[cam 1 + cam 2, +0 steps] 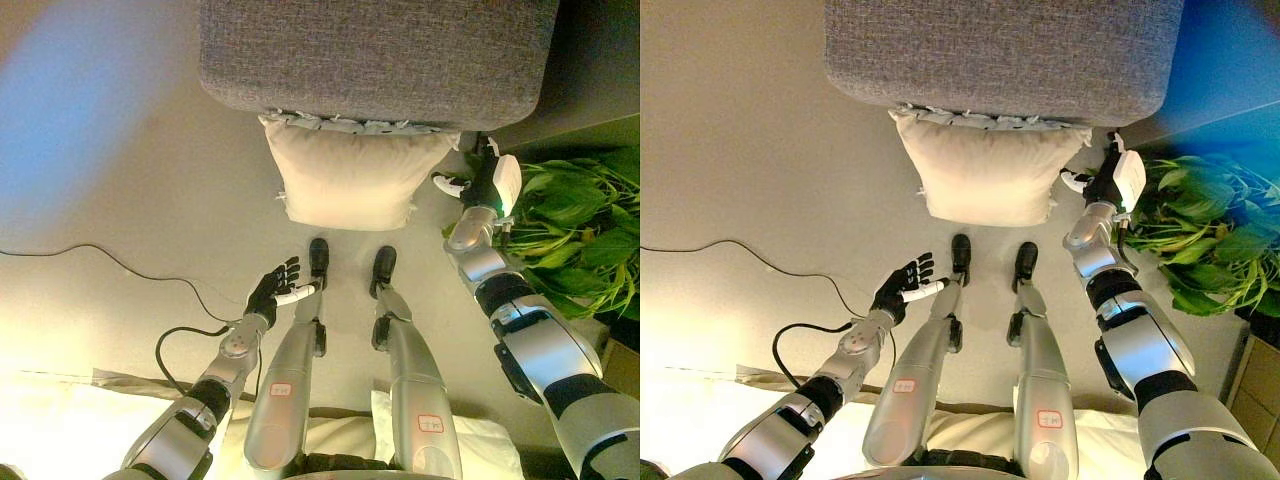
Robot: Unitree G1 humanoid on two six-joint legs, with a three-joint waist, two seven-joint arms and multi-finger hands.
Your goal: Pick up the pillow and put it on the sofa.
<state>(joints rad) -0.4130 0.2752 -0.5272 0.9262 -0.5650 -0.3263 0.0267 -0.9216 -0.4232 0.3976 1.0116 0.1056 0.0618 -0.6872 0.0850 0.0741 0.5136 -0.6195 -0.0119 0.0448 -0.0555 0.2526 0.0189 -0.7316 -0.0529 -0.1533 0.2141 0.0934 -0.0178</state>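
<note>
L eye view
pillow (pixel 350 178): cream, leaning on floor against sofa (pixel 380 55) front, top edge tucking under grey seat
L hand (pixel 273 287): hovering below-left of pillow, fingers spread, holding nothing
R hand (pixel 482 183): sitting just R of pillow; fingers spread
plant (pixel 575 230): R of pillow

R eye view
pillow (pixel 985 172): same spot, touching sofa (pixel 1000 50)
L hand (pixel 902 285): fingers splaying, apart from pillow
R hand (pixel 1102 185): by pillow's R corner, contact unclear

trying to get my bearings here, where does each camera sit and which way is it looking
Left eye view: on the robot's head, looking down at the floor; cream pillow leaning against the grey sofa, left hand open low left, right hand by the pillow's right edge.
Right eye view: beside it, facing the same way, both arms entering from below.
Shared: sofa, pillow, green plant, both hands.
</note>
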